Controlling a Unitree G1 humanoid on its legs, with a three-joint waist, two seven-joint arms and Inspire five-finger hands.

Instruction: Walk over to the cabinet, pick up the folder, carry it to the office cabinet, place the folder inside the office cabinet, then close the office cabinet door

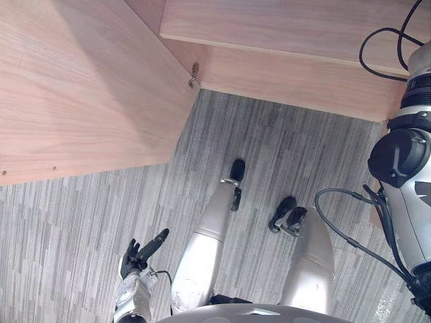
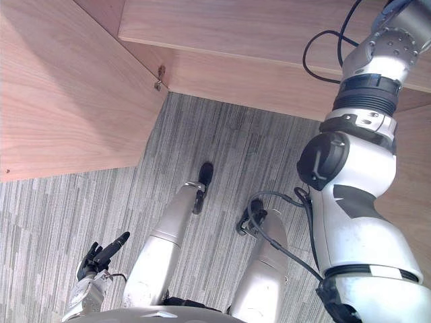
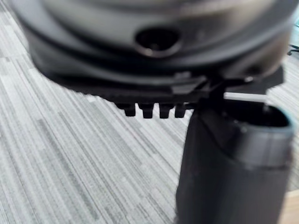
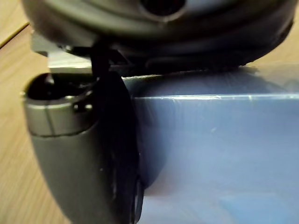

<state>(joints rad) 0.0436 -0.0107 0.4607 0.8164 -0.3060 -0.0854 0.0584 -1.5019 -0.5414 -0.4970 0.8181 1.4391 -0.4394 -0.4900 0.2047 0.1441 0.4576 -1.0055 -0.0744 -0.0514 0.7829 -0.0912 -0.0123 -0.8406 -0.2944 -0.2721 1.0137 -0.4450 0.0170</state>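
Silver-grey right arm, black round joint cap; left hand dark, seemingly black.

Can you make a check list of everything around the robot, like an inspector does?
surface: grey striped carpet floor.
job's things: blue folder, in the right hand with wood behind it; wooden cabinet ahead.
clutter: nothing seen.
hands: right hand up by the cabinet, thumb clamped on the folder; left hand low at the robot's side, fingers relaxed, holding nothing.
cables: black ones looping along the right arm.
surroundings: big wooden panel on the robot's left, likely the cabinet's open door; small metal fitting at its corner.
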